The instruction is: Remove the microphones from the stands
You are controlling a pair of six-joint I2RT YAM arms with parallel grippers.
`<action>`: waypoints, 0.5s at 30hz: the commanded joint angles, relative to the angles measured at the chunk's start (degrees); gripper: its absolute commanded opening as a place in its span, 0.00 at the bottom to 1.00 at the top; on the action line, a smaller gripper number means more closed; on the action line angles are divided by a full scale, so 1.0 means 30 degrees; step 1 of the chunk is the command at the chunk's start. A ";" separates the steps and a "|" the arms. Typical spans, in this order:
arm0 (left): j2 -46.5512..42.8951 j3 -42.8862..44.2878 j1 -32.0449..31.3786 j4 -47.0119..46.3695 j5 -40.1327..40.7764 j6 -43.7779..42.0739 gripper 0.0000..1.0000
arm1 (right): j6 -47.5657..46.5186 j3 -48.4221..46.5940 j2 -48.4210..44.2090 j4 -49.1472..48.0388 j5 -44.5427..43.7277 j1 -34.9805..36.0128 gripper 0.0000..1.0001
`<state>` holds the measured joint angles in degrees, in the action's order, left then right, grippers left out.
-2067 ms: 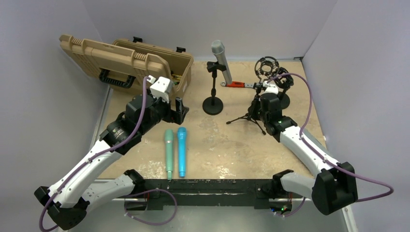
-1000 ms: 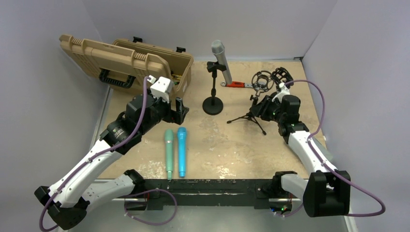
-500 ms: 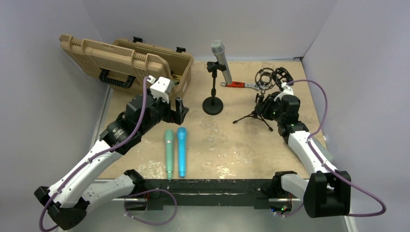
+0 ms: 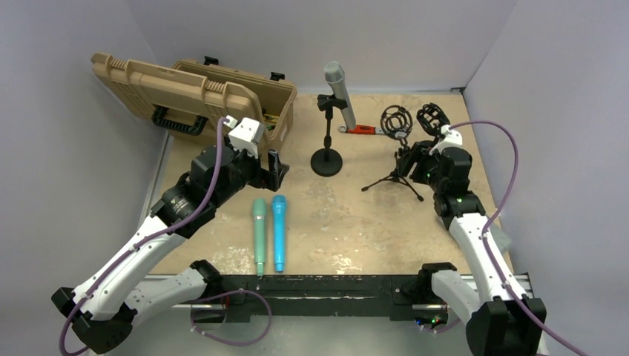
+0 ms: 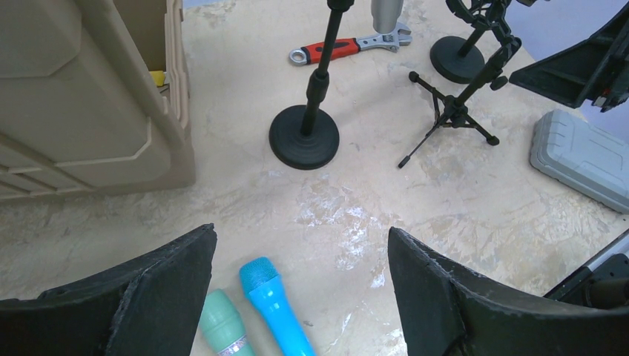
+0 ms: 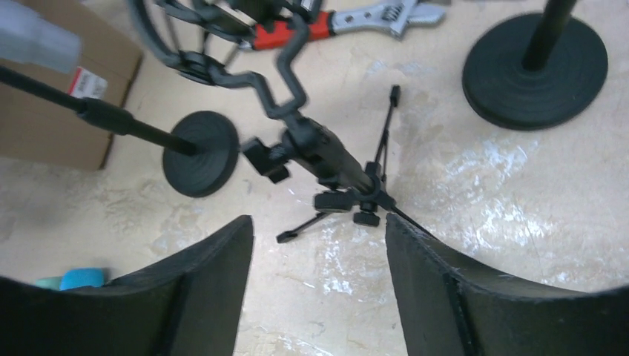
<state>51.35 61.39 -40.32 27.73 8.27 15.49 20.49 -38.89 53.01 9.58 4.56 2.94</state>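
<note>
Grey microphone [image 4: 338,93] is still parked in the clip of its round-base stand [image 4: 326,159], top middle of the overhead view, tilted with the head up and to the left. Neither arm is touching it.

Left gripper [image 4: 274,167] hangs left of centre in that view, near the front wall of the open tan case [image 4: 215,93], with its jaws spread wide and nothing in them. From its wrist camera the two fingers [image 5: 159,285] fill the bottom corners, the stand's base sits above the middle of the frame, and a blue mic [image 5: 273,302] and a teal mic [image 5: 221,328] lie side by side on the table [image 4: 348,222] at the bottom.

Right gripper [image 4: 409,162] is over on the right, pincer also gaping and empty, nosed up close to a little tripod [image 4: 392,176] that carries a shock mount [image 4: 395,121]. In its wrist view the tripod hub sits just past the gap between the fingertips, not pinched.

A red-handled wrench [image 4: 363,129] lies flat behind the tripod, between the mic stand and a second shock-mount stand [image 4: 432,117] at the upper right.
</note>
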 commanded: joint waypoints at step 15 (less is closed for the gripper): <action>-0.0216 0.0661 -0.0126 -0.0453 0.0334 -0.0030 0.83 | -0.2881 -0.8353 0.4477 -0.4912 0.3207 0.6120 0.89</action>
<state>51.37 61.39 -40.32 27.75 8.34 15.46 16.38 -56.29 63.31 1.43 13.26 17.96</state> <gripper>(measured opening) 0.832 0.883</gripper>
